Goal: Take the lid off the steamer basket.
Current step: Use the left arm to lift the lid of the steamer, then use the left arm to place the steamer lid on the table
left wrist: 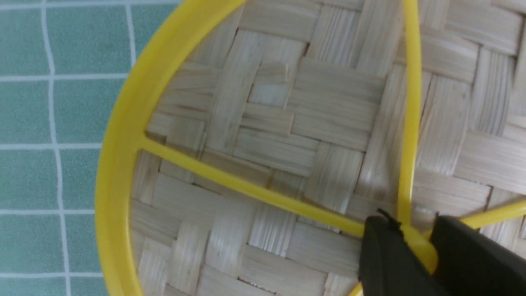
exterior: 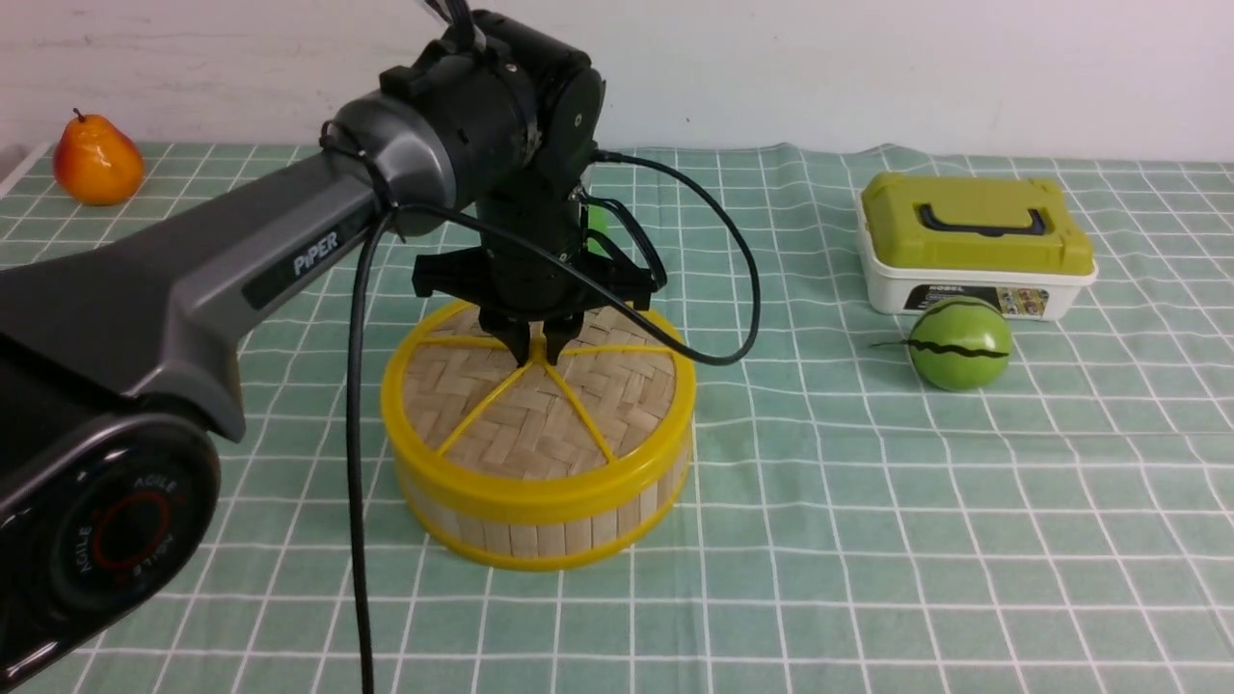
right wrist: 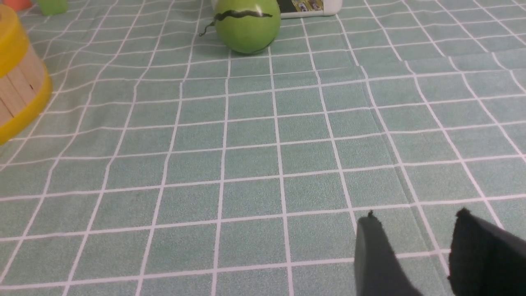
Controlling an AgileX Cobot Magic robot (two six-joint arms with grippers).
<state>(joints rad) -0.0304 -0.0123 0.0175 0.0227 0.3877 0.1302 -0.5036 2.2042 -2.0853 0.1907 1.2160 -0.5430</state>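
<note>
Left end effector (exterior: 538, 345) clenched on the centre knob of the round woven-bamboo, yellow-rimmed lid (exterior: 540, 414). The lid is seated on the slat-walled bamboo steamer basket (exterior: 540, 530), mid-surface. Grasp step looks made; next calls for a straight lift. Right end effector (right wrist: 415, 246) released, empty.

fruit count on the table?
2: a pear far back on the left, a green melon on the right before the lidded box. The left arm may hide more.

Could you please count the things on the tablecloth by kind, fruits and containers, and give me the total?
Fruits: 2 (pear, green striped melon)
Lidded containers: 2 (steamer basket with its lid, white box)
Unclear: 2 (small green thing and small red thing, mostly out of view)
Total: 6
</note>
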